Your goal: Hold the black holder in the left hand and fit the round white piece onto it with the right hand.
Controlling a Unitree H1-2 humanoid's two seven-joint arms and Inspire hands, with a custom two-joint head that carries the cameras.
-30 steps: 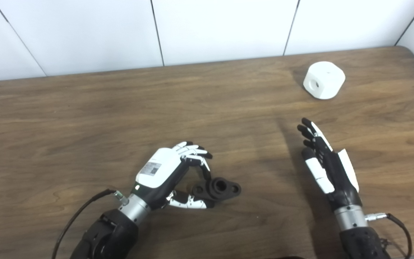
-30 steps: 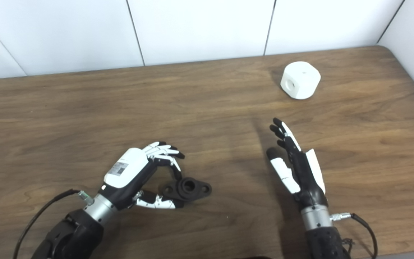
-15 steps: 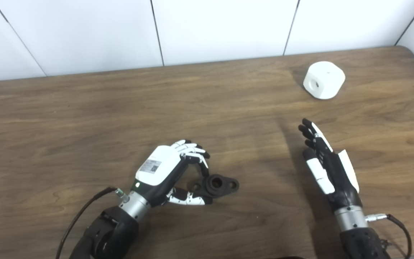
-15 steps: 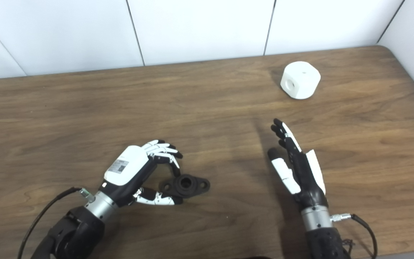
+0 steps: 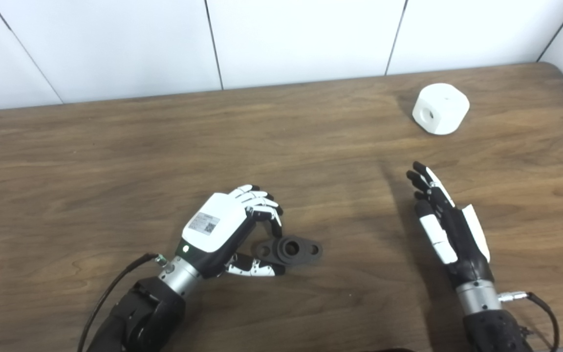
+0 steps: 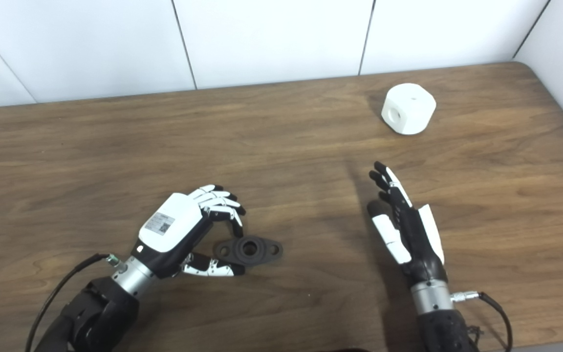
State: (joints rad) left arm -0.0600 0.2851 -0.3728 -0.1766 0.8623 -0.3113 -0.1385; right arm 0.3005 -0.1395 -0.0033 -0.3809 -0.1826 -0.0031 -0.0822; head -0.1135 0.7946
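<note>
Since 1 s ago the black holder [image 5: 289, 250] has levelled out and shifted slightly left and up in view, along with the left hand [image 5: 223, 230]; its flange now lies nearly flat instead of tilted. The right hand [image 5: 445, 230] has barely changed, drifting only a touch lower.

Left hand: fingers [image 5: 262, 208] curled over the holder's left end, thumb [image 5: 254, 268] underneath along its near edge. The left flange ear sits between fingertips and thumb, so the hand is grasping the black holder. Whether the holder's right end touches the desk [image 5: 91, 161] or is lifted just clear cannot be told; a thin shadow lies under it.

Holder: central raised ring with an open bore faces up, 1 small hole visible in each ear. The left ear is partly covered by the fingertips.

Right hand: palm turned inward toward centre, fingers straight and spread, holding nothing, hovering or resting edge-on near the desk's front right; contact with the surface unclear.

Round white piece [image 6: 408, 115]: on the desk at far right, well apart from both hands, 1 round hole on its side facing the camera, a tiny one on top.

Both forearms are cut off by the bottom edge. A cable [image 6: 494, 305] trails from the right wrist, another from the left.
</note>
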